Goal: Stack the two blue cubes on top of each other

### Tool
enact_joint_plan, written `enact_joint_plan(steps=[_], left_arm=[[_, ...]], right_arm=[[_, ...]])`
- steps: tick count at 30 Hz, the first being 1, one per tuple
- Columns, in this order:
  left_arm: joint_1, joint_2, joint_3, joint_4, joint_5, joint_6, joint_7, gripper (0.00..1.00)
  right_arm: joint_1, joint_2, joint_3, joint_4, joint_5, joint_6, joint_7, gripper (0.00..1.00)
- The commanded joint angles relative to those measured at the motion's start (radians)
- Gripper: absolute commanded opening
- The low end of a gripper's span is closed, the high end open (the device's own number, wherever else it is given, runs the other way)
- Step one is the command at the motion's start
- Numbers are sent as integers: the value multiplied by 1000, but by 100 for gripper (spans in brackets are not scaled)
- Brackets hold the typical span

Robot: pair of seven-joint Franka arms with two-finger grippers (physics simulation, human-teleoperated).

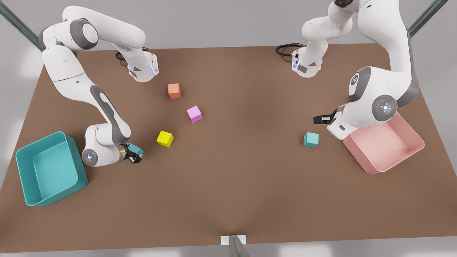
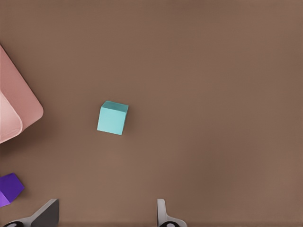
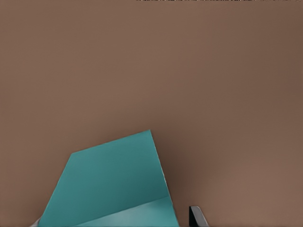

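On the front view's left I have the teal bin (image 1: 50,167) sitting on the bench (image 1: 228,185), and just beside it the right gripper (image 1: 135,154), low over the bench. Its fingers (image 3: 196,216) are clamped on the first blue cube (image 1: 136,149), which sits between them; in the right wrist view that cube (image 3: 113,187) looms large right at the fingers, with bare bench beyond it.

Moving on from those fingers toward the middle, I see the yellow cube (image 1: 165,139) near them, then the pink cube (image 1: 194,114) farther off, and the orange cube (image 1: 174,90) farther still, all resting apart from one another.

Across the bench, well apart from the right gripper, the second blue cube (image 1: 311,139) rests alone on the bench. The left gripper (image 1: 321,119) hangs near it, just off to one side and above, beside the pink bin (image 1: 385,146). From the left wrist view its fingers (image 2: 162,213) stand spread wide with nothing between them, and the second blue cube (image 2: 112,118) lies ahead of them, untouched. In that same view I catch a corner of the pink bin (image 2: 16,109) and a purple cube (image 2: 9,188) just beside one finger.
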Motion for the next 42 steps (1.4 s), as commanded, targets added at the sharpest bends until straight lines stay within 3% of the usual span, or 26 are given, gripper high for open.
enact_joint_plan(steps=[1, 4, 9, 12, 16, 19, 22, 23, 24, 25, 27, 28, 30, 39, 40, 42], left_arm=[[0, -1, -1, 0, 0, -1, -2, 100], [0, -1, -1, 0, 1, -1, -2, 100], [0, -3, -2, 0, 0, -2, -4, 100], [0, -1, -2, 0, 1, -2, -2, 100], [43, 51, 4, 0, 17, -2, -2, 100], [74, 94, 4, 0, 66, 2, 3, 100], [78, 148, 2, -3, 105, 1, 0, 100], [55, 151, 22, -79, 147, 91, 4, 100], [-98, 116, 193, -202, 150, 244, 9, 100], [-156, 125, 255, -253, 102, 353, 9, 100], [-178, 128, 286, -309, 101, 436, 130, 100], [-175, 126, 294, -326, 102, 442, 142, 100], [-176, 122, 292, -417, 107, 553, 234, 100], [-212, 155, 288, -432, 102, 613, 389, 100], [-207, 166, 288, -432, 98, 623, 418, 100], [-206, 172, 288, -432, 53, 631, 431, 100]], right_arm=[[0, 5, 0, 2, -12, -7, -71, 98], [0, 8, 0, 2, -12, -7, -85, 93], [2, 12, 8, 69, -2, -107, -94, 75], [46, 12, 13, 174, 65, -213, -88, 74], [288, 74, 13, 411, 176, -238, -36, 74], [548, 195, 11, 582, 189, -83, 202, 74], [679, 267, 5, 620, 186, 88, 375, 74], [710, 288, 5, 628, 186, 137, 413, 74], [733, 304, 5, 628, 186, 175, 444, 74], [758, 321, 3, 628, 185, 210, 469, 75], [796, 345, -12, 628, 182, 261, 475, 75], [802, 350, -20, 628, 182, 273, 475, 76], [812, 367, -21, 628, 182, 307, 508, 99], [735, 301, -14, 640, 185, 163, 498, 100], [704, 249, 2, 622, 188, 76, 458, 99], [517, 172, 144, 629, 180, -184, 377, 99]])
